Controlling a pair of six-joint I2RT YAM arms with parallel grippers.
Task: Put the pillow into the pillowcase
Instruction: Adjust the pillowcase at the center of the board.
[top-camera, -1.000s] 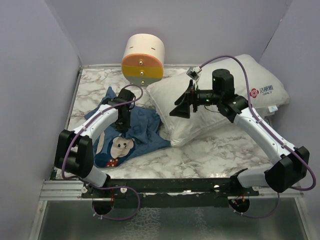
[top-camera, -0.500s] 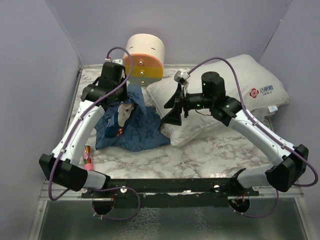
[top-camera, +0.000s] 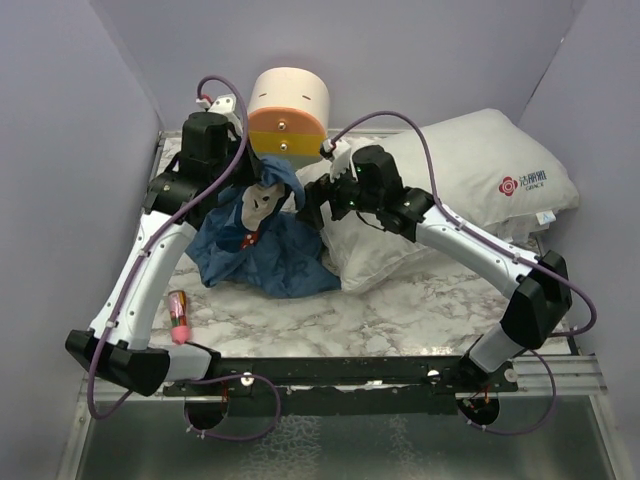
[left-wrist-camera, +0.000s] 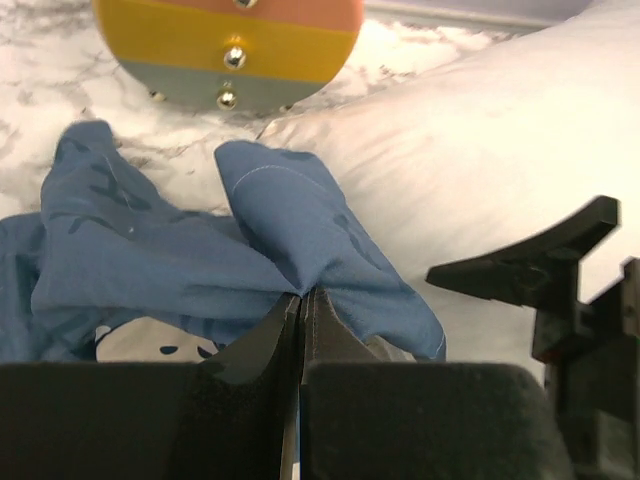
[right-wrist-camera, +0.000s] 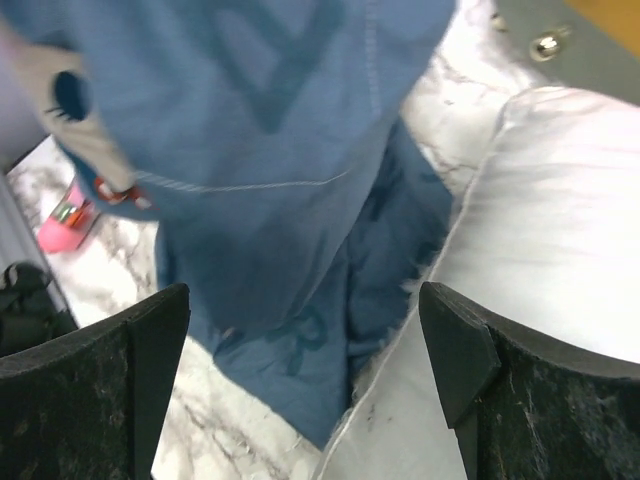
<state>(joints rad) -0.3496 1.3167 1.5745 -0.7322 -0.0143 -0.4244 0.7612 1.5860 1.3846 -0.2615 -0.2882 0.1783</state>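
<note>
The blue pillowcase (top-camera: 255, 245) hangs bunched from my left gripper (top-camera: 264, 186), which is shut on a fold of its cloth. A mouse face shows near the top. In the left wrist view the fingertips (left-wrist-camera: 300, 300) pinch the blue cloth (left-wrist-camera: 270, 240) tightly. The white pillow (top-camera: 470, 190) lies at the back right, its left end touching the pillowcase. My right gripper (top-camera: 312, 205) stands open beside the hanging cloth, at the pillow's left end. Between its wide fingers (right-wrist-camera: 305, 330) show the pillowcase (right-wrist-camera: 260, 130) and the pillow's edge (right-wrist-camera: 540, 220).
A cream-and-orange cylinder (top-camera: 288, 115) stands at the back, just behind the lifted cloth. A small pink and red object (top-camera: 179, 315) lies on the marble table (top-camera: 420, 300) near the left arm. Purple walls close in on both sides.
My left gripper has closed on the pillowcase and lifted it up and back off the table. The right gripper has swung left, from over the pillow to the hanging cloth.
</note>
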